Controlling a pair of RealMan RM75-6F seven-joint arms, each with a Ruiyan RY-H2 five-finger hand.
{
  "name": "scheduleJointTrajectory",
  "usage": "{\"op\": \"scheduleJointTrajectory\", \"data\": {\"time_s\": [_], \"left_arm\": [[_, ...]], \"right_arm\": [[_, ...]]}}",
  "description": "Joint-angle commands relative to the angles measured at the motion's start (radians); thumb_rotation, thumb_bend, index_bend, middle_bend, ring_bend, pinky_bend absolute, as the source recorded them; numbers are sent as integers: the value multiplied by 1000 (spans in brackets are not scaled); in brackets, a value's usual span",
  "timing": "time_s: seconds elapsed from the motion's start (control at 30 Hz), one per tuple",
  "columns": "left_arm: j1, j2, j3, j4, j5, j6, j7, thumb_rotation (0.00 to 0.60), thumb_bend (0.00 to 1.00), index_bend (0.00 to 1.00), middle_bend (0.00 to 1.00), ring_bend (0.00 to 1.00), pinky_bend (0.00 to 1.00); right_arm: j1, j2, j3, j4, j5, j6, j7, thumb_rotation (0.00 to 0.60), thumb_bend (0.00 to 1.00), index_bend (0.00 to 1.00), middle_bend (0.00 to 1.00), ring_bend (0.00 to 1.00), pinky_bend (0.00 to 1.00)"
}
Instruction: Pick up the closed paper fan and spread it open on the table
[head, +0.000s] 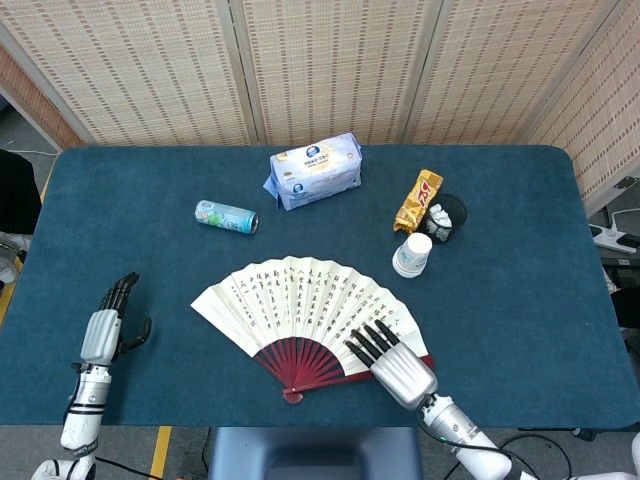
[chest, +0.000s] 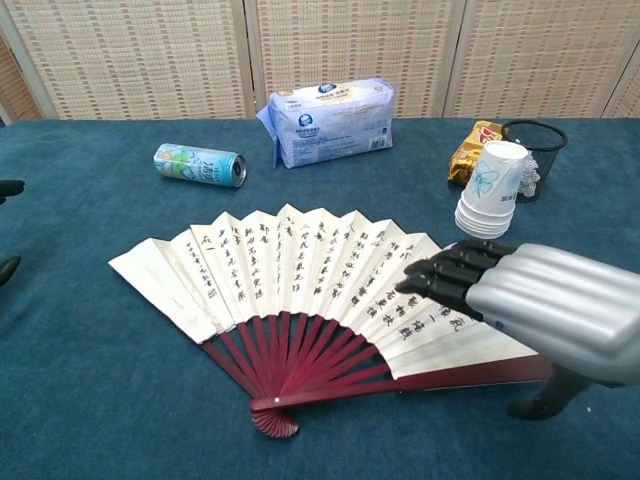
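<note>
The paper fan (head: 300, 310) lies spread in a wide arc on the blue table (head: 520, 330), white leaves with black writing, red ribs meeting at a pivot near the front edge. The chest view shows the fan (chest: 290, 290) flat on the cloth. My right hand (head: 400, 365) is at the fan's right end. Its fingers (chest: 450, 275) reach over the paper and its thumb sits below the red outer rib, but it no longer holds that rib. My left hand (head: 103, 330) hovers at the table's left front, fingers apart, holding nothing; only its fingertips (chest: 6, 268) show in the chest view.
Behind the fan are a blue tissue pack (head: 315, 170), a can (head: 226, 216) on its side, a stack of paper cups (head: 412, 254), a gold snack packet (head: 418, 200) and a black mesh cup (head: 447, 215). The cups (chest: 490, 190) stand just beyond my right hand.
</note>
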Motion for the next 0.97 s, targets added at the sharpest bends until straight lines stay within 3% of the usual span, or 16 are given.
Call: {"op": "scheduleJointTrajectory", "data": {"time_s": [0.03, 0.13, 0.17, 0.2, 0.33, 0.43, 0.53, 0.7, 0.97], "left_arm": [[2, 35, 12, -44, 15, 10, 9, 600, 438, 0, 0, 0, 84], [3, 49, 10, -66, 17, 24, 11, 600, 437, 0, 0, 0, 83], [7, 89, 10, -111, 26, 60, 14, 600, 436, 0, 0, 0, 83], [14, 138, 24, -165, 41, 76, 27, 600, 433, 0, 0, 0, 83], [52, 363, 68, -486, 66, 88, 167, 600, 415, 0, 0, 0, 84], [107, 526, 81, -753, 40, 115, 355, 600, 414, 0, 0, 0, 83], [137, 636, 108, -922, 49, 132, 530, 600, 414, 0, 0, 0, 79], [163, 686, 132, -1031, 69, 145, 719, 600, 414, 0, 0, 0, 73], [166, 656, 107, -1015, 101, 173, 881, 600, 415, 0, 0, 0, 70]], "right_arm": [[26, 58, 18, -73, 59, -58, -6, 600, 0, 0, 0, 0, 0], [22, 71, 26, -87, 53, -48, 14, 600, 0, 0, 0, 0, 0], [-12, 116, 52, -118, 17, 44, 69, 600, 0, 0, 0, 0, 0], [-45, 157, 42, -137, -25, 104, 109, 600, 0, 0, 0, 0, 0], [-158, 271, -6, -125, -126, 271, 212, 600, 0, 0, 0, 0, 0], [-282, 280, -23, -15, -220, 465, 360, 600, 0, 0, 0, 0, 0], [-385, 285, -28, 86, -207, 579, 435, 600, 0, 0, 0, 0, 0], [-455, 341, 2, 126, -119, 603, 527, 600, 0, 0, 0, 0, 0], [-470, 399, 47, 121, -87, 543, 607, 600, 0, 0, 0, 0, 0]]}}
